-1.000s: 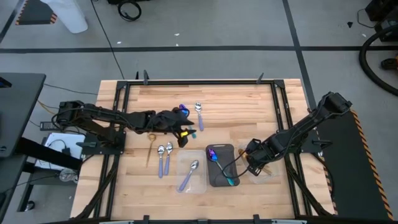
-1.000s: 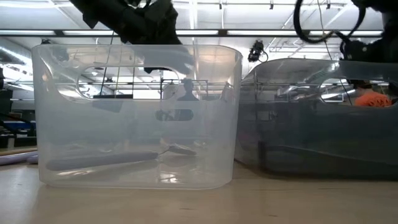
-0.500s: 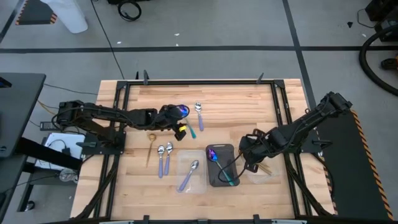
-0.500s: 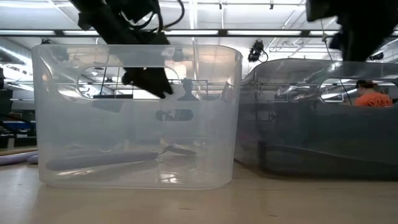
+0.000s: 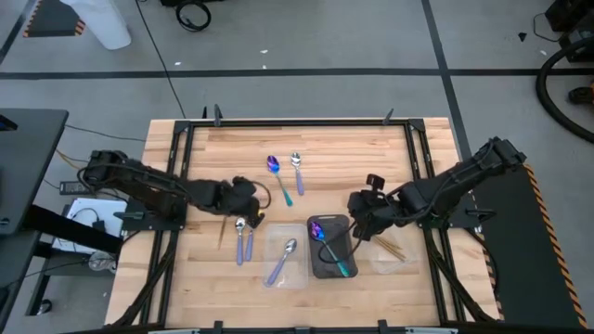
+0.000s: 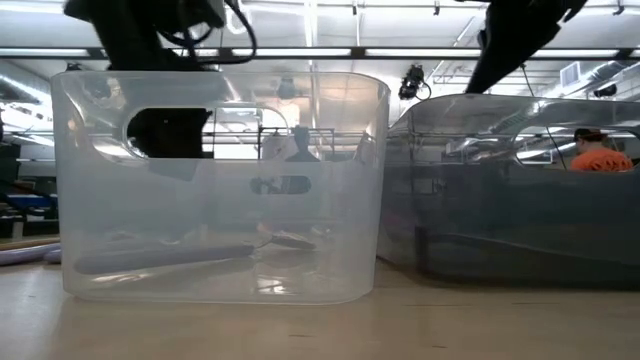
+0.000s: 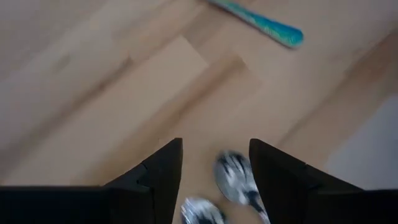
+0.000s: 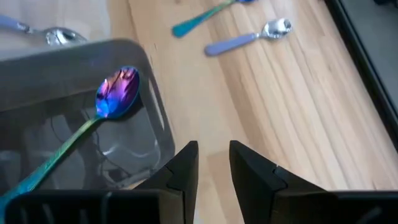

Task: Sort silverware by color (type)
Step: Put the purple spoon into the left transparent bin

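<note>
My left gripper (image 5: 252, 204) (image 7: 214, 146) is open and hovers over the bowls of two silver spoons with lavender handles (image 5: 245, 234) (image 7: 235, 177). An iridescent spoon with a teal handle (image 5: 278, 178) and another silver spoon (image 5: 297, 171) lie flat on the wood farther back. A gold spoon (image 5: 224, 219) lies left of the pair. My right gripper (image 5: 358, 210) (image 8: 213, 149) is open with a narrow gap and empty, beside the dark tray (image 5: 342, 223), which holds an iridescent spoon (image 8: 117, 94). The clear tray (image 5: 303, 271) holds a silver spoon (image 5: 282, 260). Gold spoons (image 5: 391, 247) lie in the right clear tray.
The three trays stand side by side near the table's near edge; in the low view the clear tray (image 6: 220, 190) and dark tray (image 6: 510, 190) fill the foreground. Bare wood lies along the far edge of the table. A black frame rail (image 5: 306, 122) borders the table.
My left gripper has drawn back from above the iridescent spoon toward the table's near edge and left, ending over the two silver spoons; that spoon stayed put. My right gripper has left the right clear tray, moving toward the table's left and far edge.
</note>
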You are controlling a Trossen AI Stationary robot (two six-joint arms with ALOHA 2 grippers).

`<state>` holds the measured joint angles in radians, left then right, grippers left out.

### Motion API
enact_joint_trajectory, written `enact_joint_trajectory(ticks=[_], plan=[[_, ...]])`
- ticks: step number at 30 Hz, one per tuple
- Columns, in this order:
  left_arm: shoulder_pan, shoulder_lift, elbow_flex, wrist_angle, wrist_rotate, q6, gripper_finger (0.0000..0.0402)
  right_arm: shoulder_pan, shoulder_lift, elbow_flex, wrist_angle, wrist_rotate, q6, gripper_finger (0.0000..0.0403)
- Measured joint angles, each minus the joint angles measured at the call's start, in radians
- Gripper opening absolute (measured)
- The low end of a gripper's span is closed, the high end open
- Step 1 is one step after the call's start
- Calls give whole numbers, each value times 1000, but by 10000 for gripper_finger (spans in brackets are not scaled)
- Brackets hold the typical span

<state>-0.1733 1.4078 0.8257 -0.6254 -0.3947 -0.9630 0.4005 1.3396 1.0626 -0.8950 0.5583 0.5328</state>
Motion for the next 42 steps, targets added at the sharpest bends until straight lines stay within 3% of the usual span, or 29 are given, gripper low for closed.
enact_joint_trajectory(ticks=[9, 21, 33, 42], plan=[[-186, 13, 0, -6, -46, -350, 193, -31, 0, 0, 85, 44, -124, 100], [-338, 157, 0, 34, -43, -675, 157, -31, 0, 0, 94, 18, -197, 100], [-345, 300, 170, -141, -56, -720, 148, -31, 0, 0, 96, 17, -207, 100], [-340, 365, 186, -144, -53, -724, 148, -30, 0, 0, 106, 13, -195, 100]])
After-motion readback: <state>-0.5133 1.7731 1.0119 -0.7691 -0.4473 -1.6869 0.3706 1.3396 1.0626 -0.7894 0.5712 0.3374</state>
